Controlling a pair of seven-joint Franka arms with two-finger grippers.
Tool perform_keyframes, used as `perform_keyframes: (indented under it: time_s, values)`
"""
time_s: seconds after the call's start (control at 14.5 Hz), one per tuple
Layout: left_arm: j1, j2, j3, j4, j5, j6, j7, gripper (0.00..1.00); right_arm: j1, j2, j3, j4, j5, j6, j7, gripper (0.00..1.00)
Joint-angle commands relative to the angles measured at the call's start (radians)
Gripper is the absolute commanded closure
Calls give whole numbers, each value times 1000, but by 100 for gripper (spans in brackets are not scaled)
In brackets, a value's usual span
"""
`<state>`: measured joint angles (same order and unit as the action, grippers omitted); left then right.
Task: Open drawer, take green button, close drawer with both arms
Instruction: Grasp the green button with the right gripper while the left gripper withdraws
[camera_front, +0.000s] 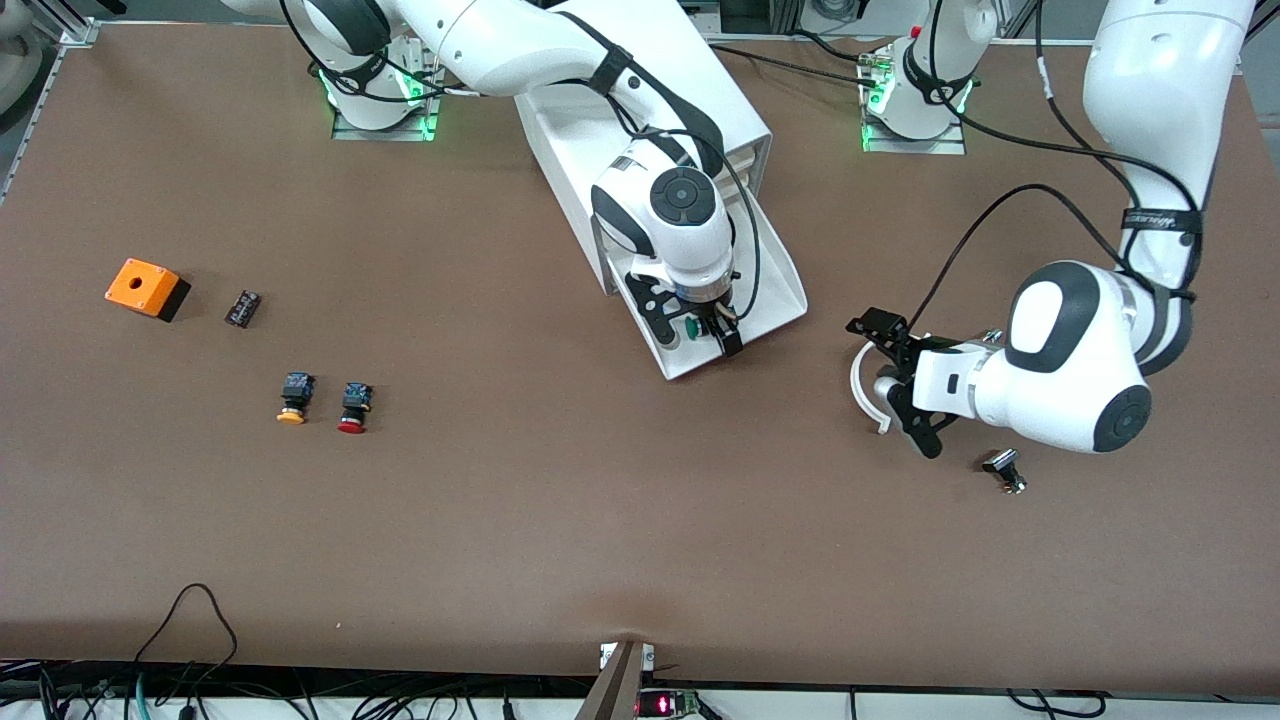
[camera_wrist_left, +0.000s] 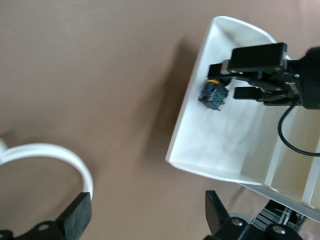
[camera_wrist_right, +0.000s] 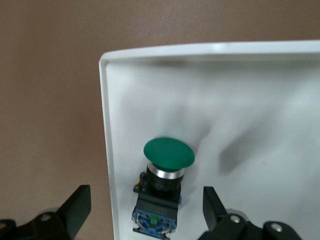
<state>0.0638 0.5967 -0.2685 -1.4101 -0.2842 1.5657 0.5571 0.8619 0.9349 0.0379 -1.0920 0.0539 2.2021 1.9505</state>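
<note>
The right gripper (camera_front: 703, 333) hangs in the pulled-out drawer (camera_front: 780, 290), jaws wide and empty, the green button (camera_wrist_right: 165, 182) lying between its fingertips, while the left gripper (camera_front: 885, 375) moves, open and empty, over the table at the left arm's end.

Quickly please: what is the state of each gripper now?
Left gripper: open, holding nothing, over the table beside the drawer.
Right gripper: open around the button, not closed.

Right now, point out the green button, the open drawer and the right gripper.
green button (camera_wrist_right: 168, 152): right wrist view, on its cap.
open drawer (camera_front: 778, 262): front view, bare floor.
right gripper (camera_front: 705, 337): front view, between its fingertips.
</note>
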Motion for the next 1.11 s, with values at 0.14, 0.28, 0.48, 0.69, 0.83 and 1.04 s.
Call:
perform_keyframes:
  time_s: [0.14, 0.28, 0.48, 0.69, 0.83, 1.04]
  values:
    - [-38, -40, -9, 129, 247, -113, -238, 0, 19, -2, -1, -2, -17, 1, 24, 38]
    - [-55, -35, -5, 201, 347, -142, -232, 0, 20, -2, -1, -3, -17, 1, 25, 45]
    - [-53, -3, 2, 276, 359, -136, -232, 0, 25, -1, -1, -11, -20, 1, 21, 66]
    - [-50, -9, 3, 280, 358, -141, -258, 0, 20, -10, -3, 1, -19, -21, 16, 100]
    - [-52, -9, -1, 277, 358, -136, -333, 0, 14, -18, -6, 27, -19, -59, 15, 100]
    - [-65, -11, -6, 270, 359, -136, -379, 0, -9, -33, -4, 92, -16, -177, -31, 100]
